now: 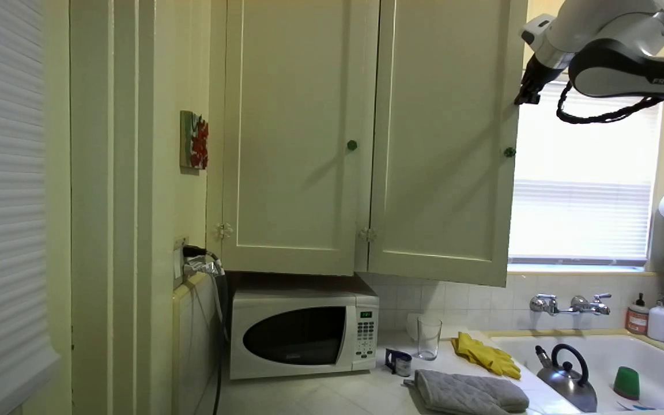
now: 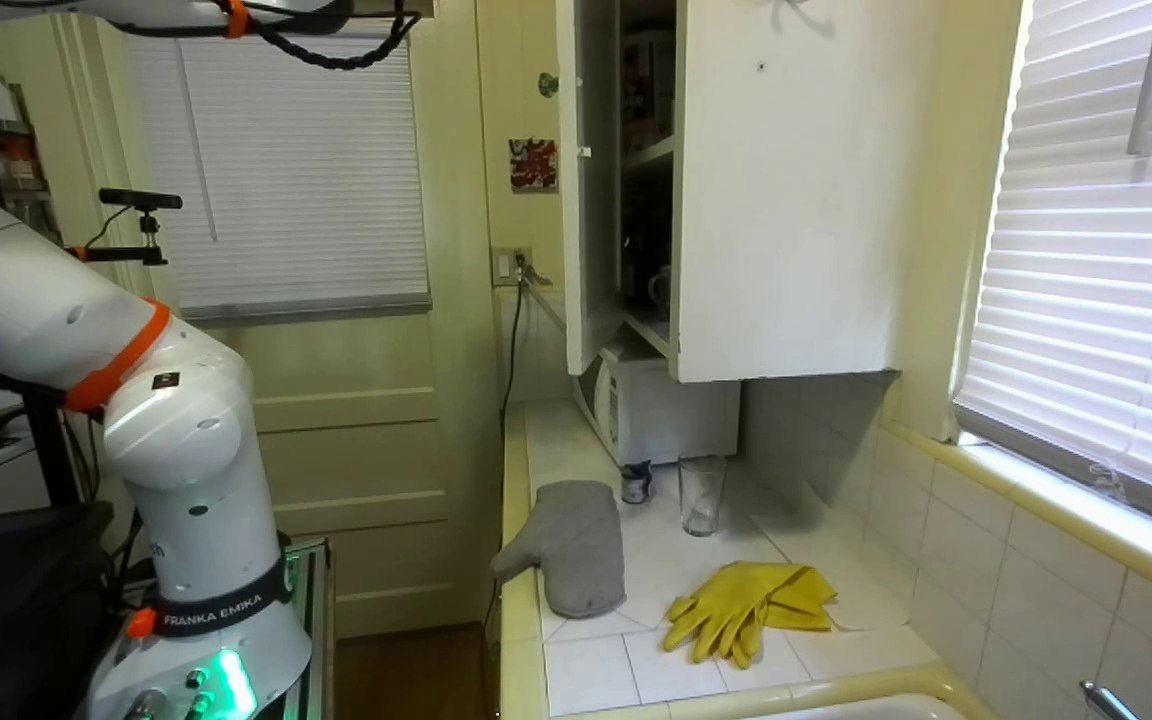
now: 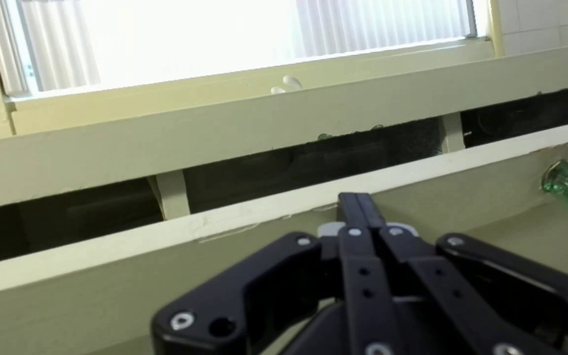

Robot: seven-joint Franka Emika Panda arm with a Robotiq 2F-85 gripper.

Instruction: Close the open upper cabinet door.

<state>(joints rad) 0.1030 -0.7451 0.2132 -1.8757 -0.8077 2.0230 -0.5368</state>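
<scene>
In an exterior view, the upper cabinet door (image 1: 441, 138) stands partly open, to the left of the gripper (image 1: 524, 98). The fingers (image 3: 349, 212), closed together, are before the door's outer face, near its right edge; whether they touch, I cannot tell.

In an exterior view, the tall, flat wooden upper cabinet door (image 1: 444, 144) on the right is cream, its small round glass knob (image 1: 509, 152) green; the matching cream wooden door (image 1: 294, 115) to its left bears a round green knob (image 1: 352, 145). The rounded robot arm (image 2: 186, 420) is mostly white with orange bands (image 2: 124, 362), its jointed gripper (image 3: 360, 207) black with silvery screws (image 3: 182, 320). The boxy microwave (image 1: 303, 328) is white around a black window (image 1: 291, 337). Near it, the rubber gloves (image 2: 751, 605) are yellow, the quilted cloth oven mitt (image 1: 467, 392) grey. The square-tiled countertop (image 2: 591, 670) is white, edged in pale yellow, and the slatted window blind (image 2: 1096, 300) at right white with horizontal lines.
</scene>
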